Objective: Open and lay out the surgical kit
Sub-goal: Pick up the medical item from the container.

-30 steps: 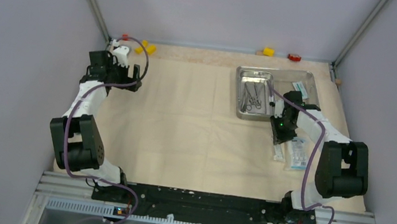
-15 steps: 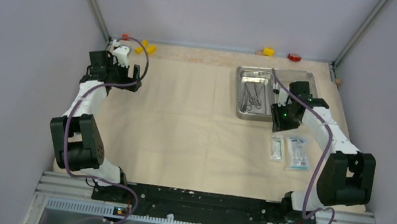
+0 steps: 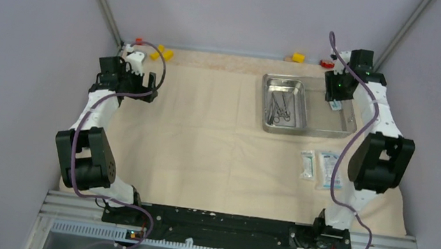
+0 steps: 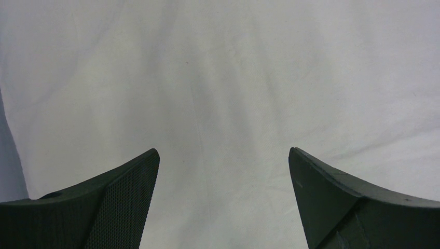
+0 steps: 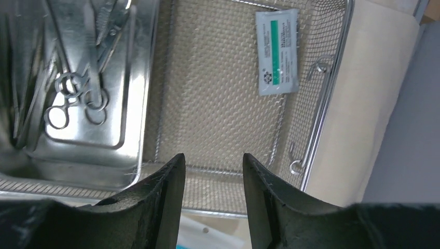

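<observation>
Left claw: the left claw (image 4: 223,153) hangs with its jaws spread wide over bare cloth at the far-left part of the counter, nothing between them.
Right claw: the right claw (image 5: 212,155) is poised above the basket at the far right, its jaws parted and empty.
Cloth: the beige cloth wrap (image 3: 203,135) lies unfolded and flat over most of the counter.
Basket: a wire-mesh basket (image 5: 218,104) sits on the cloth's far-right part.
Tray: the steel tray (image 3: 265,105) appears to fill the basket's left side.
Instruments: ring-handled scissors and forceps (image 5: 78,98) lie heaped in the tray.
Packets: one white-and-teal packet (image 5: 277,52) lies flat on the mesh; two more packets (image 3: 308,165) (image 3: 330,170) lie side by side on the cloth, nearer the arm bases.
Blocks: a yellow block (image 3: 298,57) and a red block (image 3: 326,64) rest by the back wall.
</observation>
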Available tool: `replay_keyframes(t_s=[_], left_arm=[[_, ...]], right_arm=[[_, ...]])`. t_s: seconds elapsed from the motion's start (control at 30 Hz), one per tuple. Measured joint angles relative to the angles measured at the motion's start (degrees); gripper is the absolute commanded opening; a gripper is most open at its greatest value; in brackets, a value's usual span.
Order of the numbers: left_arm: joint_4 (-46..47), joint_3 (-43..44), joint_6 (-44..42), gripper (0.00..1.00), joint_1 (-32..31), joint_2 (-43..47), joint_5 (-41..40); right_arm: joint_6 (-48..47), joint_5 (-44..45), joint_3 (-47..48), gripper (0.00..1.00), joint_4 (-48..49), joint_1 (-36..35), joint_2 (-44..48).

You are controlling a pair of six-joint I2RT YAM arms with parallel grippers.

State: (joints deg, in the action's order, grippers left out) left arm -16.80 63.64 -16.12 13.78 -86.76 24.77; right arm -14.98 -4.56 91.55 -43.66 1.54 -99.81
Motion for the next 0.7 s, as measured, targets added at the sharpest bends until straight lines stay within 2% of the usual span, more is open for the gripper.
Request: replay_keyframes(t_s=[0.13,0.3,0.53,0.7], left_arm=[[0.0,0.0,0.2,0.99,0.0,0.0,0.2],[-0.2,0.0,0.4,0.99,0.0,0.0,0.0],[-0.3,0.0,0.3,0.99,0.0,0.0,0.1],[-0.2,-0.2,0.4,0.99,0.0,0.0,1.2]], right_arm=[[-2.4,0.0,10.3,0.45,-0.2,2.7,-12.4],[-4.4,0.0,19.5,0.47,-1.0,4.8,-23.5],[-7.3,0.2,28.8,0.5,-1.7,5.8,-30.4],[-9.1,0.5,32.0,0.53,-1.7,6.1,-33.0]])
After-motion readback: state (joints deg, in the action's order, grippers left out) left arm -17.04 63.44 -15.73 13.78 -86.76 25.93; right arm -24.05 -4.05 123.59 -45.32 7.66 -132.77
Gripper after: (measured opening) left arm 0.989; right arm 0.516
